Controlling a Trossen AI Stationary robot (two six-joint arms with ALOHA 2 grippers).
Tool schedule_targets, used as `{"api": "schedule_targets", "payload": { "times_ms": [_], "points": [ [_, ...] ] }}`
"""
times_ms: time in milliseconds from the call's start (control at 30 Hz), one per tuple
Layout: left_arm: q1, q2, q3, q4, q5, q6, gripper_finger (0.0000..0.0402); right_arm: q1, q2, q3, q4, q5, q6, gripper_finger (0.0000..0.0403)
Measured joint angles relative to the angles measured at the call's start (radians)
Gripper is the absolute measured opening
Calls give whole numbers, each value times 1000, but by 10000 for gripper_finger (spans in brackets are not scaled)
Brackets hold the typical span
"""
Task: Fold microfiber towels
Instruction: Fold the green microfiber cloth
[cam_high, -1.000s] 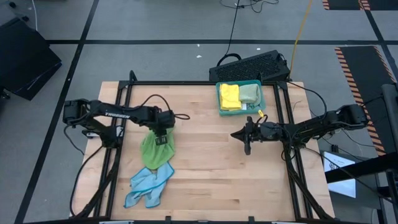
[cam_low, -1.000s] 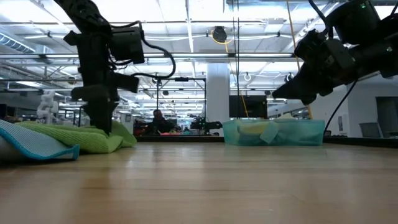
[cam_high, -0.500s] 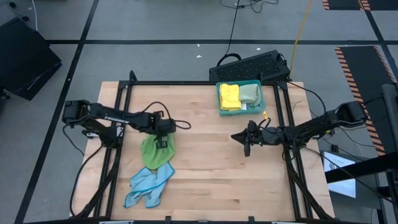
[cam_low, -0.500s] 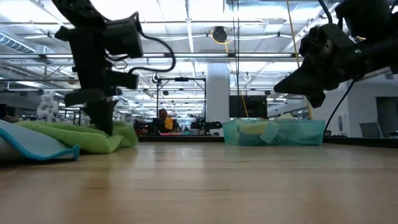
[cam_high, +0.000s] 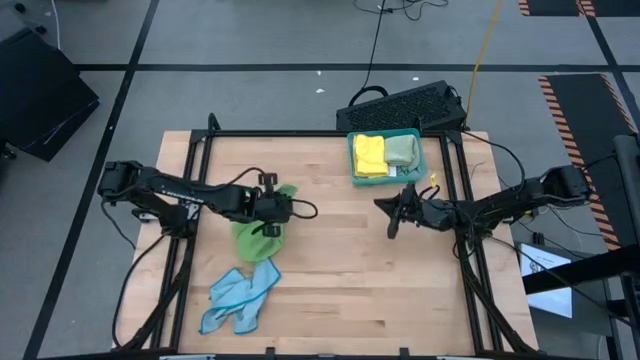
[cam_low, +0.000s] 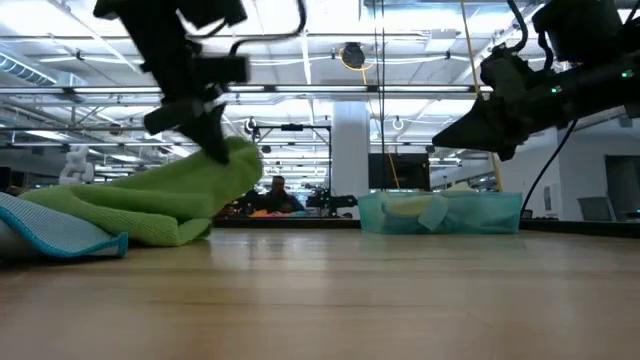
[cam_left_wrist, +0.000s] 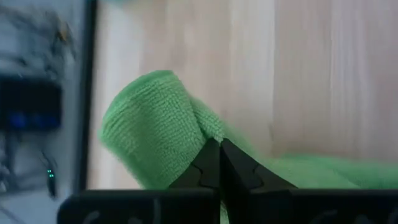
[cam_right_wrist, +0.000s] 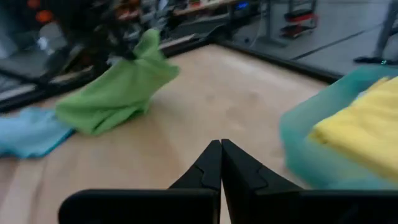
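The wooden worktop (cam_high: 330, 250) is the biggest thing here, and the teal tray (cam_high: 387, 178) sits on it near the far edge, toward the right side. Every place below is told from that tray.

The bright green towel (cam_high: 256, 235) lies well to the left of the tray and a bit nearer the front. It looks soft and fuzzy, and it is bunched up in a heap (not flat at all). One corner of it is pulled up off the wood into a little peak, while the rest sits on the worktop.

The light blue towel (cam_high: 238, 298) lies farther from the tray, nearer the front edge, just beside the green one. It is crumpled and spread out in a long messy shape.

Inside the tray sit two more towels, side by side. The yellow towel (cam_high: 369, 154) is on the left and the pale green towel (cam_high: 402, 151) is on the right. Both look folded.

The left hand (cam_high: 283, 208) is well to the left of the tray. It is shut tight on the raised corner of the bright green towel and holds it up in the air.

The right hand (cam_high: 391, 221) hangs above the worktop just in front of the tray. Its fingers are pressed together and it holds nothing.
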Motion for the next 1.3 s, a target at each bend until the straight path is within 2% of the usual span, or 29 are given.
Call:
{"api": "schedule_targets", "payload": {
  "times_ms": [67, 133, 300, 500, 667, 833, 1000, 1133, 1300],
  "points": [
    [-3, -1, 11, 84, -7, 70, 1, -32, 0, 0, 22, -7, -2, 3],
    [-1, 0, 12, 178, 16, 144, 1, -66, 0, 1, 31, -65, 22, 18],
    [7, 0, 12, 358, 159, 274, 1, -134, 12, 26, 39, -196, 58, 98],
    [6, 0, 12, 515, 261, 349, 3, -142, 107, 132, 58, -294, -68, 196],
    [4, 0, 12, 544, 281, 311, 4, -141, 243, 221, 152, -407, -215, 228],
    [-18, 0, 12, 533, 282, 244, 4, -141, 381, 283, 248, -469, -301, 221],
    [-33, 0, 12, 531, 283, 248, 5, -140, 489, 312, 365, -550, -360, 187],
    [-32, 0, 12, 511, 282, 263, 5, -142, 547, 313, 470, -549, -437, 137],
    [-9, 0, 12, 478, 271, 244, 5, -166, 573, 313, 508, -550, -474, 48]
  ]
}}
